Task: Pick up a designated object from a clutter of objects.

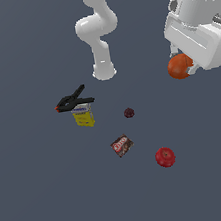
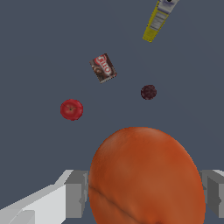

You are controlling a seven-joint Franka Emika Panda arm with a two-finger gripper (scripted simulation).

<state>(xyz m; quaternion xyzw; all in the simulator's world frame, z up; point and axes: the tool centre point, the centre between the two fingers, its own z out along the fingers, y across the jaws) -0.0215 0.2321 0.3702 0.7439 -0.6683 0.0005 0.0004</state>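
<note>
I count one of each: one black clamp (image 1: pixel 73 101) lying against one yellow box (image 1: pixel 83 116), one purple plum (image 1: pixel 129 112), one dark brown box (image 1: pixel 122 145), one red apple (image 1: pixel 165 157), one orange (image 1: pixel 179 66). My gripper (image 1: pixel 185 63) is clamped on the orange, which sits between its fingers (image 2: pixel 76 192), lifted clear of the grey surface (image 1: pixel 45 194), above the rest.

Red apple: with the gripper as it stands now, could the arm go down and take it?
Probably not right away: the gripper is shut on the orange, so the jaws are full. Otherwise the red apple sits alone, apart from the dark brown box, open from above.
</note>
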